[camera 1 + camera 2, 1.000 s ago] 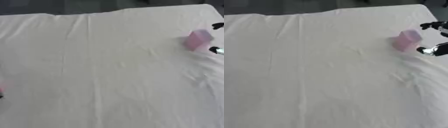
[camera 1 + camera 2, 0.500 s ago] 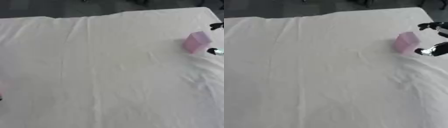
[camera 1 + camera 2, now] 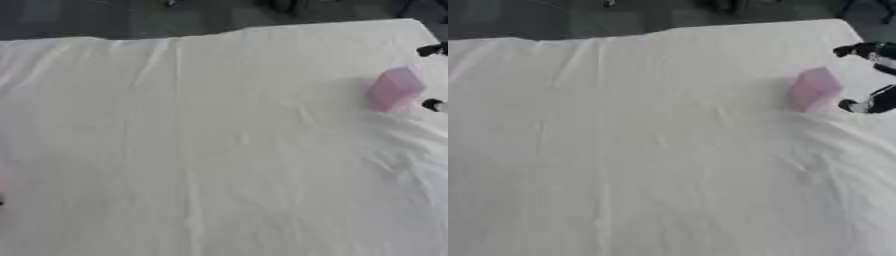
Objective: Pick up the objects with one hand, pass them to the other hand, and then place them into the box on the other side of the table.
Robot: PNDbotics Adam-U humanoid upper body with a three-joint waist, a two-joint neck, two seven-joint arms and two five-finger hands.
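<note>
Comparing with a second ago: the pink block (image 3: 813, 89) sits at the same spot on the white cloth (image 3: 649, 150), near the right edge; only the camera framing has shifted. The right hand (image 3: 870, 75) remains just beside it, fingertips spread either side of a gap, holding nothing, apparently not yet touching. Grasp not started; handover pending. No box in view, and only a fingertip of the left hand at the left edge.

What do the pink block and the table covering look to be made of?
Pink block: matte, evenly coloured, with no shine, possibly foam or soft plastic; I cannot tell which. Table covering: white cloth, shown by its creases and wrinkles.
</note>
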